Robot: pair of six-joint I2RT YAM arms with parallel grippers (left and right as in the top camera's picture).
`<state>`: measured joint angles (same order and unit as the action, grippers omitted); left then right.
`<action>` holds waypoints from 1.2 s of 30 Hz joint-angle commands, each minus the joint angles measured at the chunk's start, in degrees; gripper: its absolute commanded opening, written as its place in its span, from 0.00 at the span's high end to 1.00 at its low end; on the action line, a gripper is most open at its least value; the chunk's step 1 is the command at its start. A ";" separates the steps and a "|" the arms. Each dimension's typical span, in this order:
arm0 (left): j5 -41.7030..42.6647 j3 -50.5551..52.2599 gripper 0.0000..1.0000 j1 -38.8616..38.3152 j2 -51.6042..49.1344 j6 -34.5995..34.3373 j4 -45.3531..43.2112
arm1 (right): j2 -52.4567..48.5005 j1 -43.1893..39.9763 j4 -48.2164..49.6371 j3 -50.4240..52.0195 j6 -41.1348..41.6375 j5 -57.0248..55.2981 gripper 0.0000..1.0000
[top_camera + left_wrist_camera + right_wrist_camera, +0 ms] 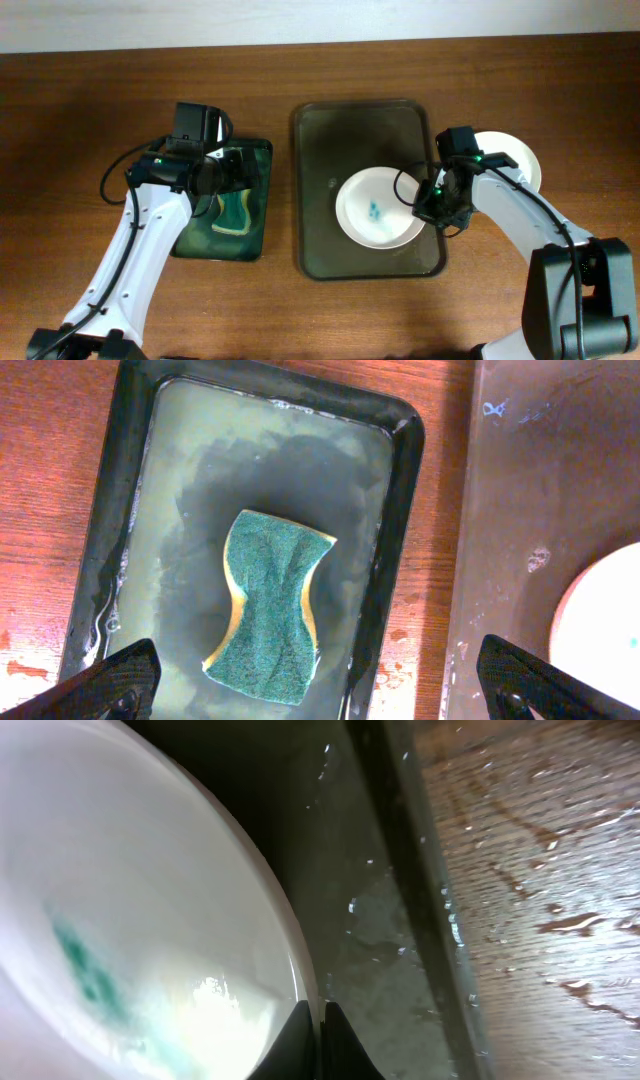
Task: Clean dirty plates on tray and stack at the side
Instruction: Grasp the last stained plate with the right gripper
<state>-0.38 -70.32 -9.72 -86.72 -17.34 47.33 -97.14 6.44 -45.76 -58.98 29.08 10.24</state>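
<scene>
A white plate [375, 210] with a teal smear lies at the right of the dark olive-brown tray [320, 130]. My right gripper [440, 205] is shut on its right rim; the right wrist view shows the fingers [320, 1040] pinching the edge of the plate [150, 920] over the tray floor [370, 870]. A second white plate [515, 160] sits on the bare wood to the right of the tray, partly hidden by my right arm. My left gripper [320, 685] is open and empty above a green sponge [275, 605].
The sponge [235, 212] lies in a smaller dark-green wet tray [110, 510] to the left of the big tray [540, 480]. Wet wood-grain tabletop [540, 870] lies right of the tray rim. The plate's edge shows in the left wrist view [610, 630].
</scene>
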 commanded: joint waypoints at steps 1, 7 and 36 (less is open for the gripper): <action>0.22 -0.70 0.01 0.26 0.81 0.31 -0.11 | 0.42 0.46 2.08 -0.02 4.44 3.28 0.70; 0.98 -0.61 0.00 0.26 0.00 0.33 -0.31 | 15.06 0.46 2.03 -3.58 -19.02 1.53 0.68; 2.54 1.79 0.61 0.42 -13.75 3.80 -1.14 | 15.02 -8.13 -2.03 -3.58 -13.55 -0.37 0.59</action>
<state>1.41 -62.78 -9.28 -100.33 -13.30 42.65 -81.82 -0.78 -47.09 -61.73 15.00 8.73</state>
